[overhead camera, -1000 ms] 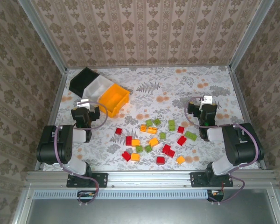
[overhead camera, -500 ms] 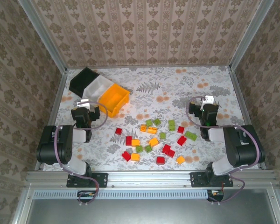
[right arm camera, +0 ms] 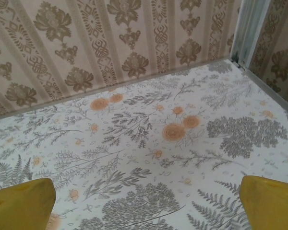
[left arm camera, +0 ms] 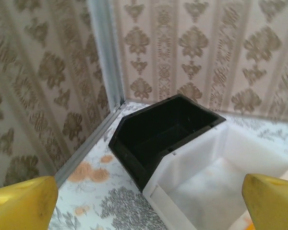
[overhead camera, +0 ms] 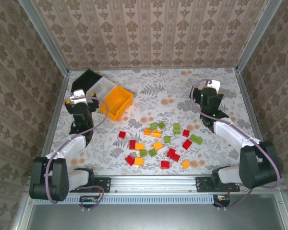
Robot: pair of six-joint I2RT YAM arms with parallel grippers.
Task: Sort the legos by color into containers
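Left gripper and right gripper both hang spread open and empty toward the far side of the table. Legos lie scattered by the near edge, between my arms, so either must reach back toward its base. Bins crowd the far-left corner, just beside my left one.

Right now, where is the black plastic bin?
In the top view, the black plastic bin sits in the far-left corner of the table, against the white plastic bin beside it.
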